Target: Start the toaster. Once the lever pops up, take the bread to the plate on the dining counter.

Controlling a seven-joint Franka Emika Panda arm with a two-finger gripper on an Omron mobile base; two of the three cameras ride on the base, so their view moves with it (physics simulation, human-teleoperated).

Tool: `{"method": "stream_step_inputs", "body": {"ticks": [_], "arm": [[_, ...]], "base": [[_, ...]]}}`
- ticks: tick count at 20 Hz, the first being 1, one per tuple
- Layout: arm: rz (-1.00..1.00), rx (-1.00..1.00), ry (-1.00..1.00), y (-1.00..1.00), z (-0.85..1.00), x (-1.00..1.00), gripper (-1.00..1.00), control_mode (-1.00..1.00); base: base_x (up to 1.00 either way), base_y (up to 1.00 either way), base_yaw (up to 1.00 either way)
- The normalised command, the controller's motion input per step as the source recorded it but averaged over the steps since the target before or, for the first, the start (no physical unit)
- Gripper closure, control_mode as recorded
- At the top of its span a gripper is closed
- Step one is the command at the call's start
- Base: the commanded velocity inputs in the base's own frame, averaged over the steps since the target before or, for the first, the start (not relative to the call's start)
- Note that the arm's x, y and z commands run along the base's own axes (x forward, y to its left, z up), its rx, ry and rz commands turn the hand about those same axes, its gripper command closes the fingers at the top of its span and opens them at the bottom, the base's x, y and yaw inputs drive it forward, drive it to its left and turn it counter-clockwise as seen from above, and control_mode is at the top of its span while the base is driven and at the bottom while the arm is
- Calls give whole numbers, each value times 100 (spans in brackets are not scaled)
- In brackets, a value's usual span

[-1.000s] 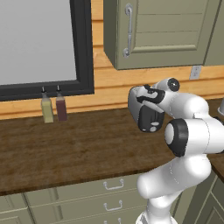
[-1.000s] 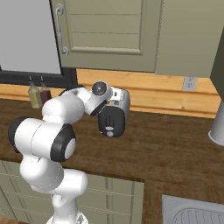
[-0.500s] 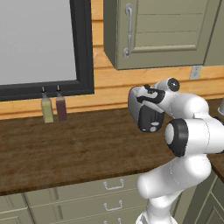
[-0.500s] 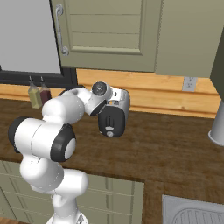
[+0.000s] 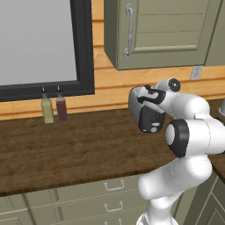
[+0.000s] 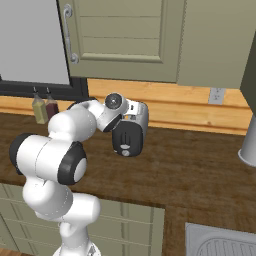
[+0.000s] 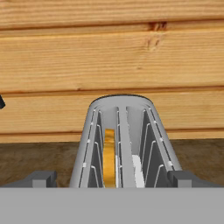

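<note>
1. At the far left of the left base view we see two small bottles, one olive-yellow (image 5: pixel 46 110) and one dark maroon (image 5: pixel 61 108), standing side by side against the wooden wall under a black-framed window (image 5: pixel 83 48). They sit on the dark-brown wood-grain counter with grey-green drawers (image 5: pixel 74 149) and play no part in the job.

2. Moving right, our gripper (image 5: pixel 149 119) hangs above the counter with its white hand turned toward the wall. In the hand view both small dark finger tips (image 7: pixel 40 178) stand far apart at the bottom corners, so the jaws are spread wide and hold nothing.

3. Straight ahead of the hand sits the grey two-slot metal toaster (image 7: pixel 124 144), backed against the plank wall. The tan-golden slice of bread (image 7: pixel 109 157) stands on edge in its left slot; a pale sliver (image 7: pixel 137 170) shows in the right slot, and we cannot tell what it is.

4. We cannot see the toaster's lever, so we cannot say whether it is down or up.

5. We judge the task barely begun: the bread is in the slot, ungrasped. Pressing the lever, waiting for the pop, lifting the slice and carrying it to the plate all appear to remain.

6. At the right edge of the right base view are a grey cylinder (image 6: pixel 248 142) and a sink corner (image 6: pixel 220 242).
</note>
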Motion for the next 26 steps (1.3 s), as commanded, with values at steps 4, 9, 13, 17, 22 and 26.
{"method": "stream_step_inputs", "body": {"ticks": [4, 9, 13, 17, 22, 26], "arm": [[0, 0, 0, 0, 0, 0, -100, -100], [0, 0, 0, 0, 0, 0, -100, -100], [0, 0, 0, 0, 0, 0, -100, -100], [0, 0, 0, 0, 0, 0, -100, -100], [0, 0, 0, 0, 0, 0, -100, -100], [0, 0, 0, 0, 0, 0, -100, -100]], "base": [[0, 0, 0], [0, 0, 0], [0, 0, 0], [0, 0, 0], [0, 0, 0], [0, 0, 0]]}}
